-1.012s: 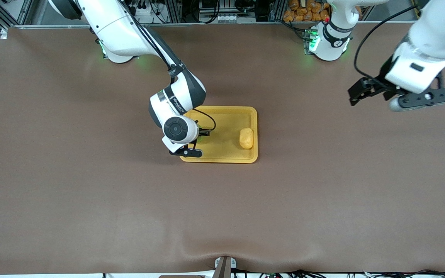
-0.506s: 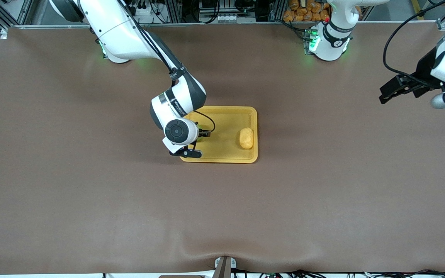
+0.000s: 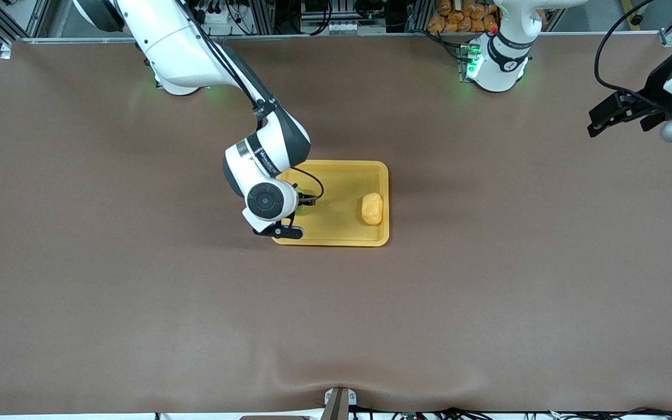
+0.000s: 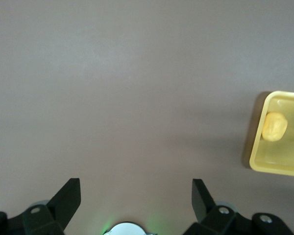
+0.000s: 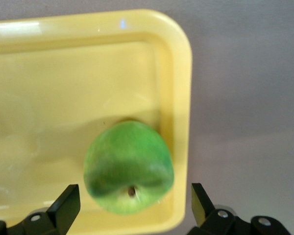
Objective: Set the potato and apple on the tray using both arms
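Observation:
The yellow-orange tray [image 3: 342, 175] lies mid-table. The potato [image 3: 372, 208] lies in it at the end toward the left arm. The green apple [image 3: 300, 206] lies in the tray at the end toward the right arm, mostly hidden under the right wrist. In the right wrist view the apple [image 5: 129, 169] rests against the tray's rim [image 5: 179, 98], stem hollow showing. My right gripper [image 5: 132, 208] is open over it, fingers apart from the apple. My left gripper [image 3: 601, 119] is open and empty, up over the table's left-arm end. Its wrist view shows the potato [image 4: 275, 127] in the tray [image 4: 264, 166].
A brown mat [image 3: 336, 321] covers the whole table. A pile of orange lumps [image 3: 464, 14] sits off the table's edge near the left arm's base [image 3: 496, 64].
My left arm has swung away from the tray toward its own end of the table and higher in the front view. The right gripper has shifted only slightly over the tray.

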